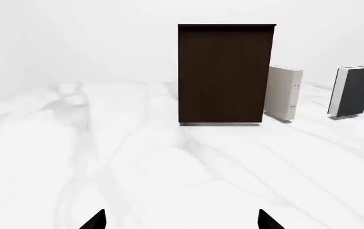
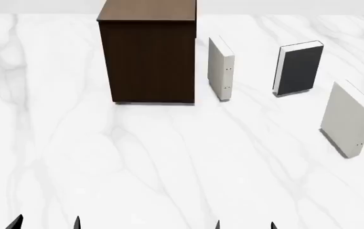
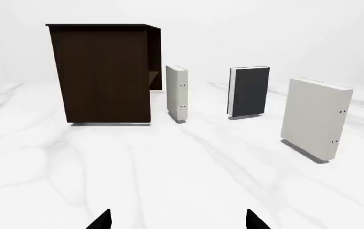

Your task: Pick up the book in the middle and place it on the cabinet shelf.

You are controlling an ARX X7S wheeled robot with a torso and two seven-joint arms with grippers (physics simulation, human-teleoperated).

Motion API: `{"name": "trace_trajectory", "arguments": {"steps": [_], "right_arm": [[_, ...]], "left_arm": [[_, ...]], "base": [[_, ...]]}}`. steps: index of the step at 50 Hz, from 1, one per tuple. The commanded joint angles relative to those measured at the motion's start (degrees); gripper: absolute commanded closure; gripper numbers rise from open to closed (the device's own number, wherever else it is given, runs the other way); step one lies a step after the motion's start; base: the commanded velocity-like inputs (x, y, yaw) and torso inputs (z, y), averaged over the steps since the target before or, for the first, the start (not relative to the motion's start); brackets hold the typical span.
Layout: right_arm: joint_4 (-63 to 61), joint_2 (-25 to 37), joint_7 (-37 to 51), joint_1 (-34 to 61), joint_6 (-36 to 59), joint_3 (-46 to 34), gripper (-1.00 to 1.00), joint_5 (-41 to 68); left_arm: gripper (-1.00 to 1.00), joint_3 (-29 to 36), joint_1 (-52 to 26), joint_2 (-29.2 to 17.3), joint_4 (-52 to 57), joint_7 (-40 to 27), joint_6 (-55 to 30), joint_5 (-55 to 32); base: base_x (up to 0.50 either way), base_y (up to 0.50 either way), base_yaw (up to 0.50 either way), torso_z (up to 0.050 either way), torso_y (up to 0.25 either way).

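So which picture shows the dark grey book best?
The right wrist view: the book stands whole, cover facing, nothing in front. The head view shows it whole too, from above. The left wrist view shows it near the right edge.

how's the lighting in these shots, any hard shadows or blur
Head view: flat, even light, only a thin shadow under the grey book. Right wrist view: sharp throughout, faint shadows beneath the cabinet. Left wrist view: bright, no glare or blur.
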Motion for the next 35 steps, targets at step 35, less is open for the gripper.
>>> {"name": "trace_trajectory", "arguments": {"steps": [35], "right_arm": [[-3.34, 4.67, 7.07, -0.99, -0.11, -5.12, -1.00, 3.89]], "left_arm": [[-1.00, 5.60, 1.56, -4.99, 5.66, -4.09, -0.34, -5.44]], "base": [[0.00, 0.00, 0.00, 0.000, 0.000]]}}
